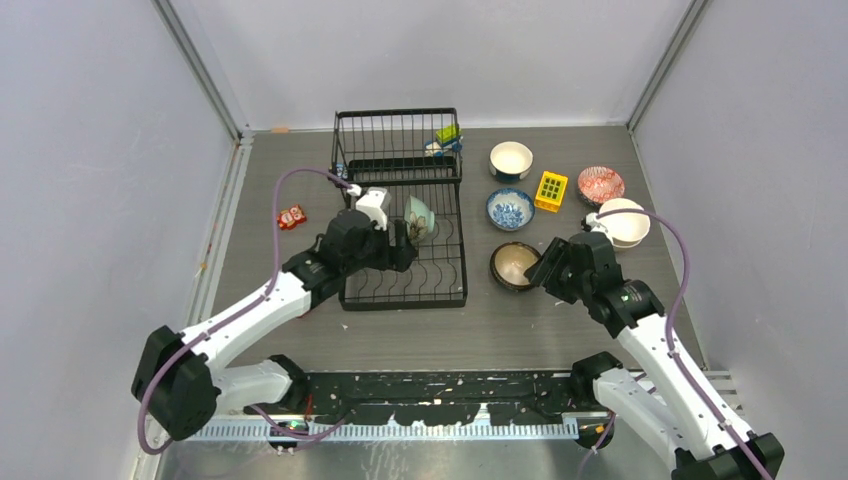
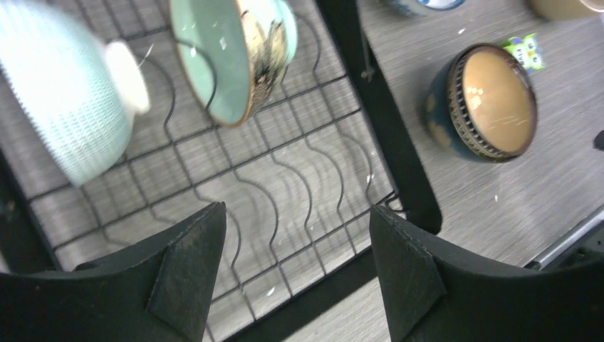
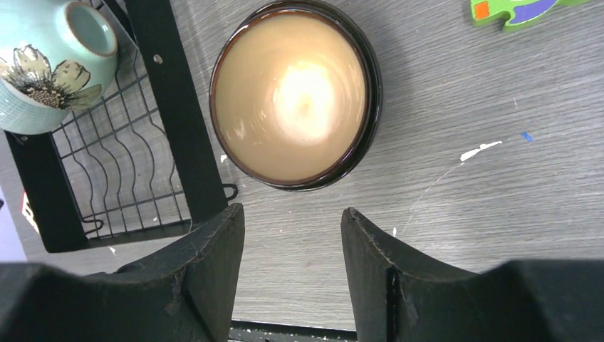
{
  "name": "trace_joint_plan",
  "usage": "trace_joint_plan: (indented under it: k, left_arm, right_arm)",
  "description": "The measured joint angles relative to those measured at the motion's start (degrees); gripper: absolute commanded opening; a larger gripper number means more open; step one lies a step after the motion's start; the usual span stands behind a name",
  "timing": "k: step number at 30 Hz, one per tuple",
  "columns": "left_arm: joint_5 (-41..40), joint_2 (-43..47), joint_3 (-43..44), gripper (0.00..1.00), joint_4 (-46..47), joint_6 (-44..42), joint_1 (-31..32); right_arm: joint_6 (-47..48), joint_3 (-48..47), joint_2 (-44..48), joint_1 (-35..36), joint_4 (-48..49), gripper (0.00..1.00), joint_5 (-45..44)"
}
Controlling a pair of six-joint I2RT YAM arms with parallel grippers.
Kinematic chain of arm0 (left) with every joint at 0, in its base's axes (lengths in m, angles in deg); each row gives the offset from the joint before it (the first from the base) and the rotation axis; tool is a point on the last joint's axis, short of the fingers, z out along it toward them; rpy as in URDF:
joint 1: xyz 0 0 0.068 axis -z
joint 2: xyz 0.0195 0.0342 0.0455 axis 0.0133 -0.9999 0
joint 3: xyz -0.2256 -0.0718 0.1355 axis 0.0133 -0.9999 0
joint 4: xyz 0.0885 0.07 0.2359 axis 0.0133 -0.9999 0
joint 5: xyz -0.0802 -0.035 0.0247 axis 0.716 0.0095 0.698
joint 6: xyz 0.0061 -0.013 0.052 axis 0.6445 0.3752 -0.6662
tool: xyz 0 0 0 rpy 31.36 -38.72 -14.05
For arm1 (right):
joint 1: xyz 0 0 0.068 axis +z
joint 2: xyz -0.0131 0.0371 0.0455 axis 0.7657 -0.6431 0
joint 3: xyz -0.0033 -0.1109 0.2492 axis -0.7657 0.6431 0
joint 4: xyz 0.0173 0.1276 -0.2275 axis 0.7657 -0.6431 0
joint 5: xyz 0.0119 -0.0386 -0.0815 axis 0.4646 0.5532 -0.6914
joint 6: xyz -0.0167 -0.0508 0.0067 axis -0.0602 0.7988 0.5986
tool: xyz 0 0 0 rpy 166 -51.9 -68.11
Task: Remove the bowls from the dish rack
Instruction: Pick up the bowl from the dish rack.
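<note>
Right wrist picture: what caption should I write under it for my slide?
Open right gripper hovering over a brown bowl on the table beside the black dish rack.

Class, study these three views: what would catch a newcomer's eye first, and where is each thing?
The black wire dish rack sits mid-table, holding a flowered teal bowl and a pale ribbed bowl, both tipped, with the left claw open just short of them. Right of the rack, five bowls stand on the table. The right claw hovers open by the nearest, a brown bowl with a glossy tan inside.
</note>
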Motion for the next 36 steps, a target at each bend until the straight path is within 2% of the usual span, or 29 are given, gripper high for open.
trace_joint_plan:
  k: [7,15,20,27,36]
  left_arm:
    - [1.40,-5.11,-4.00,0.70,16.81,-1.68,-0.66]
    - [1.53,-13.55,-6.51,0.66,30.25,-2.51,-2.73]
    - [3.39,-17.62,-6.56,0.60,37.94,-2.93,-3.76]
    - [6.23,-22.27,-6.56,0.51,41.59,-2.91,-5.31]
    - [10.01,-23.71,-6.80,0.37,47.08,-2.45,-5.92]
  right_arm:
    - [0.24,0.33,2.51,0.00,1.75,0.57,3.72]
    - [0.26,0.66,5.01,0.00,3.26,0.54,6.97]
    - [-0.11,3.41,6.69,0.00,5.57,0.53,8.87]
    - [-0.48,4.96,7.58,0.00,6.56,0.50,10.88]
    - [-0.48,5.09,7.98,0.00,8.61,0.48,12.68]
